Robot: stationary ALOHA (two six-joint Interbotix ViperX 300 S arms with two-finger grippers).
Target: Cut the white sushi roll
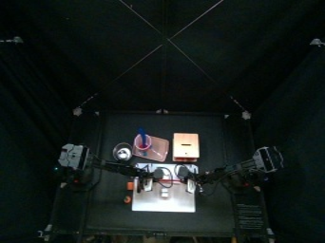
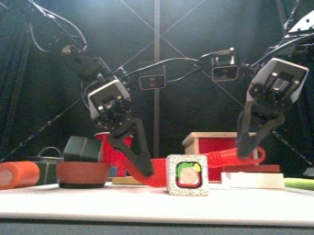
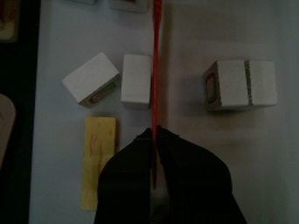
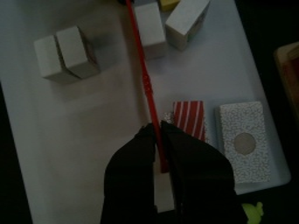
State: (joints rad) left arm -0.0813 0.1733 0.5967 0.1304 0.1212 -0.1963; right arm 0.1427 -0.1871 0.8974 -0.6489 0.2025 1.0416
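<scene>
Left pincer (image 2: 124, 145): clamped partway shut on 1 end of red strip (image 3: 156, 61) | white sushi roll (image 2: 186, 174): seen upright on white board (image 3: 239, 162), between both pincers, below the strip | right pincer (image 2: 252, 151): closed narrowly on the strip's other end.
</scene>
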